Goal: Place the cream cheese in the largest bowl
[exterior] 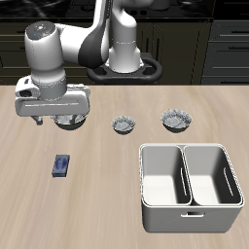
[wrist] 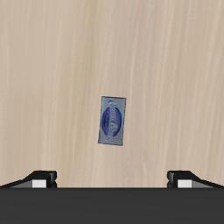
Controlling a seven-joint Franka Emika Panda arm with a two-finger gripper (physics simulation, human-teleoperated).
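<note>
The cream cheese [exterior: 61,165], a small flat blue box with a pale label, lies flat on the wooden table nearer the front edge. In the wrist view the cream cheese [wrist: 111,119] rests alone on bare wood, slightly askew. My gripper [exterior: 49,121] hangs above the table, farther back than the box and clear of it. It is open, and its two fingertips [wrist: 44,178] stand wide apart with nothing between them. The largest bowl [exterior: 74,122], grey with a ruffled rim, sits right behind the gripper, which hides part of it.
Two smaller ruffled bowls stand in the same row: the smallest [exterior: 124,124] and a mid-sized one [exterior: 176,120]. A white two-compartment bin [exterior: 190,185] stands near the front edge. A dark round mount plate lies at the back around the robot base.
</note>
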